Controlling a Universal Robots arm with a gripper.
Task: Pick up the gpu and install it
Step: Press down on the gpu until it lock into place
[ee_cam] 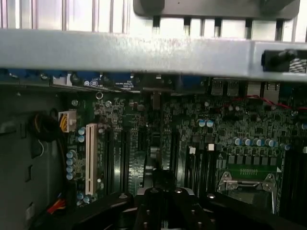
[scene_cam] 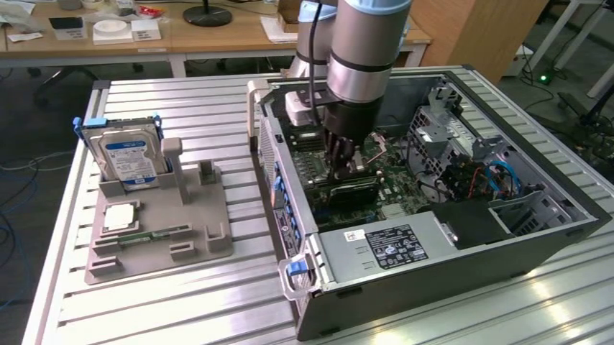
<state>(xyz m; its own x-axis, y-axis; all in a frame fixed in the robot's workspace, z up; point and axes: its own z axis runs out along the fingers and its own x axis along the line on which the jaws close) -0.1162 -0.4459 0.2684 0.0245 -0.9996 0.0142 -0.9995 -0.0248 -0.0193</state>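
**Claw's down inside the case with the gpu under it**

So here's where you're at. Your arm [scene_cam: 360, 50] reaches straight down into the open computer case [scene_cam: 499, 251], which lies on its side on the slatted metal table [scene_cam: 172, 302]. The claw [scene_cam: 344, 169] is pressed together, about as tight as it goes, and it sits right on top of the gpu [scene_cam: 347, 192]. The gpu is a dark flat card standing on edge on the green motherboard [scene_cam: 403, 190], roughly in the middle of the case. I can't tell from here whether the card is fully seated in its slot, or how much of it the claw actually pinches.

In the wrist view you look along the motherboard [ee_cam: 192, 139]: a white slot [ee_cam: 89, 158] runs next to several black slots, and the silver socket frame [ee_cam: 249, 179] sits off to one side. The black claw body [ee_cam: 165, 206] fills the near edge, and the dark edge of the card [ee_cam: 156, 158] shows just past it.

From the case, over at 9 o'clock in the exterior view, there's a grey parts holder [scene_cam: 158, 230] on the table. A blue-labelled hard drive [scene_cam: 125, 154] stands upright in it, a chip [scene_cam: 123, 215] lies flat, and a thin green memory stick [scene_cam: 154, 236] lies near the front. The power supply [scene_cam: 384, 248] with its label sits at 6 o'clock inside the case.
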